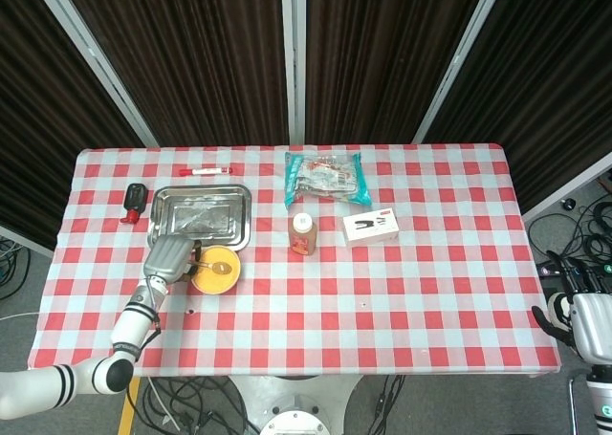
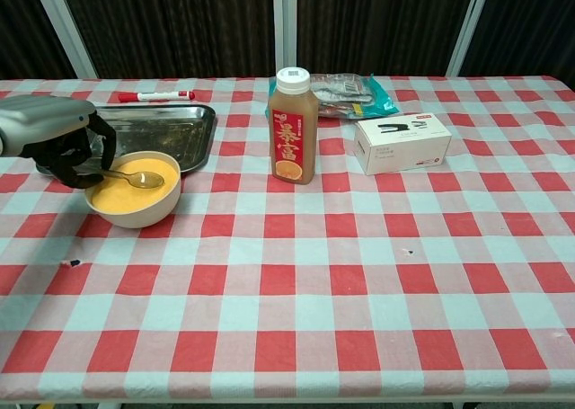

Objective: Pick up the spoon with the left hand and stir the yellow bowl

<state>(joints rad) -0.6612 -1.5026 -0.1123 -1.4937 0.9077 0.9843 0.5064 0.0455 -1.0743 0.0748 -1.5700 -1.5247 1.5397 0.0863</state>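
- Here, one left robot hand (image 2: 56, 139) grips the handle of one spoon (image 2: 135, 178), its dark fingers (image 2: 67, 162) curled round the handle at the bowl's left rim.
- One yellow bowl (image 2: 133, 190) stands on the checked surface (image 2: 359, 265), just in front of the tray; the spoon's head lies inside it, over the yellow contents.
- One right robot hand (image 1: 577, 313) shows only in the head view, off the surface's right edge and well apart from every item; its fingers are spread.
- One metal tray (image 2: 171, 126) lies behind the bowl.
- One red marker (image 2: 155, 95) lies beyond the tray, near the far edge.
- One juice bottle (image 2: 292, 126) with a white cap stands upright near the middle.
- One white box (image 2: 402, 142) lies to the right of the bottle.
- One teal packet (image 2: 346, 94) lies behind the bottle and the box.
- One small dark and red object (image 1: 135, 202) sits left of the tray, seen in the head view only.
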